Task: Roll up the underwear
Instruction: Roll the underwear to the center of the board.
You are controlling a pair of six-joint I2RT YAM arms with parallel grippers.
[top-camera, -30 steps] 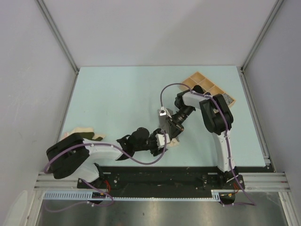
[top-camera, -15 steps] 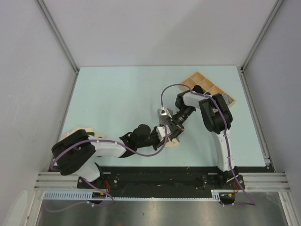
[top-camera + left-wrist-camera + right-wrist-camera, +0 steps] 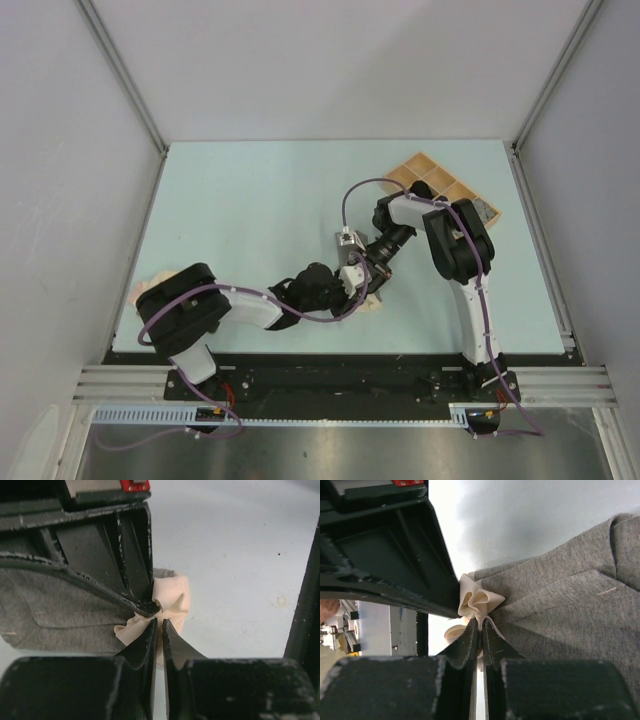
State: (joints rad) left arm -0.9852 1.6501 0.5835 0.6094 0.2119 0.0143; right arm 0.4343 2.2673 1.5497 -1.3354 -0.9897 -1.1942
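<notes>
The counter (image 3: 250, 200) is a flat, pale mint sheet. Plain grey-white walls (image 3: 330, 60) close it in on three sides, and slanted aluminium posts (image 3: 125, 75) stand at the back corners. A metal rail (image 3: 340, 382) with both arm bases bolted to it runs along the near edge. A light wooden compartment tray (image 3: 412, 162) lies at an angle near the far right corner.

The two arms meet near the middle of the counter, somewhat toward the near edge. The left pincer (image 3: 159, 623) has its fingers drawn nearly together and is clamped on a bunched fold of the cream underwear (image 3: 172, 597). The right pincer (image 3: 480, 622) comes in from the opposite side. Its fingers are pressed together on the same cream bunch, which puffs out just past the tips. The tips of the two pincers almost touch.

The grey underwear (image 3: 570, 610) lies flat on the counter, right against the cream piece and partly under it. Another beige garment (image 3: 147, 285) sits at the counter's left edge, mostly hidden behind the left arm.
</notes>
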